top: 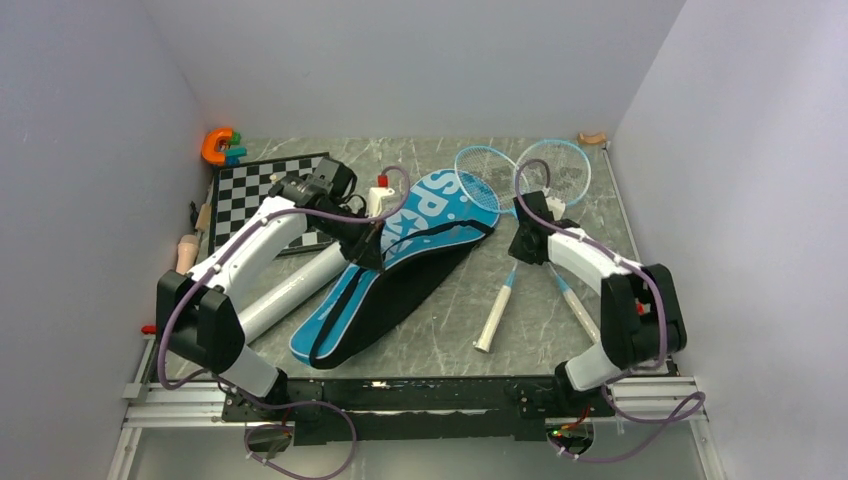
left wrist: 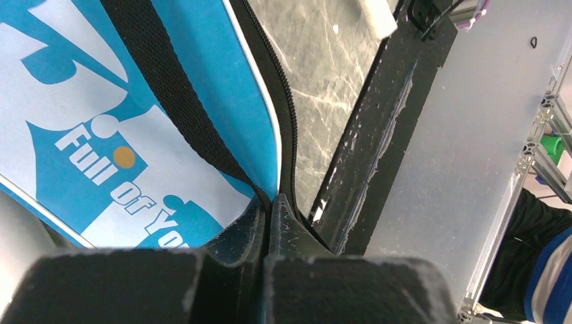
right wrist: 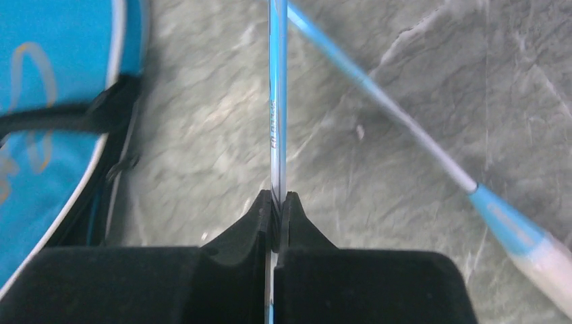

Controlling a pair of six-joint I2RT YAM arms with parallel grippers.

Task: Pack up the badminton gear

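The blue "SPORT" bag (top: 425, 225) lies slantwise mid-table, its black strap (top: 345, 290) across it. My left gripper (top: 374, 253) is shut on the bag's edge where strap and zipper meet; the left wrist view shows the jaws (left wrist: 271, 202) pinching it, with the bag (left wrist: 101, 135) and strap (left wrist: 168, 88). Two light-blue rackets (top: 560, 170) lie crossed to the right, with white handles (top: 494, 322) toward me. My right gripper (top: 527, 252) is shut on one racket's shaft (right wrist: 277, 101); the other shaft (right wrist: 378, 94) lies beside it. The pale-grey tube (top: 285, 295) lies left of the bag.
A chessboard (top: 250, 190) lies at back left, with an orange toy (top: 218, 146) behind it. A wooden rolling pin (top: 188, 250) lies by the left wall. A small white thing with a red end (top: 380, 192) is part of my left arm. The black base rail (left wrist: 378, 148) runs along the near edge.
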